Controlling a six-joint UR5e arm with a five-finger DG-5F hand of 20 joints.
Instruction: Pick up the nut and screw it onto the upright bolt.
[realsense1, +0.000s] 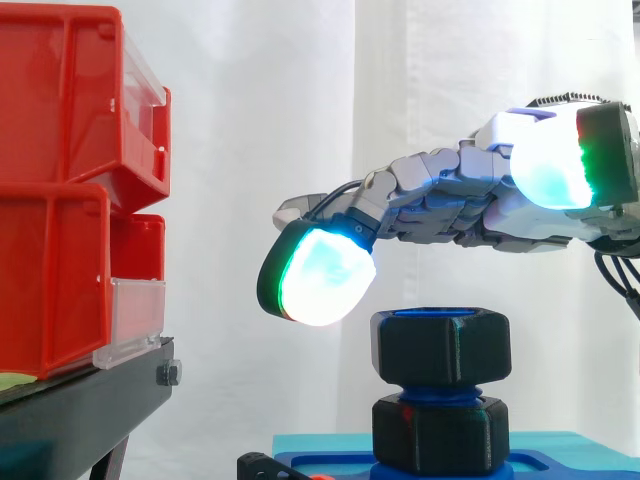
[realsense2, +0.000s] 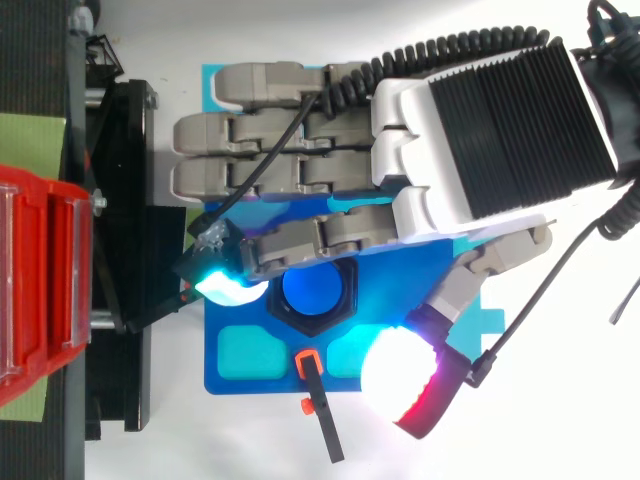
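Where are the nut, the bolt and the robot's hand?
Black hexagonal upper nut (realsense1: 440, 349): side view, front face.
Blue upright bolt (realsense2: 313, 290): top view, round top end.
Robot hand (realsense2: 490, 125): top view, ribbed black back.

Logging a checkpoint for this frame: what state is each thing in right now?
robot hand: open, fingers straight over the nut, holding nothing.
nut: on the bolt's top, not gripped.
bolt: upright on the blue base.
red bins: stacked.

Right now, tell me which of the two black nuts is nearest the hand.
The upper nut, just under the hand; the lower nut sits beneath it on the blue base, farther away.
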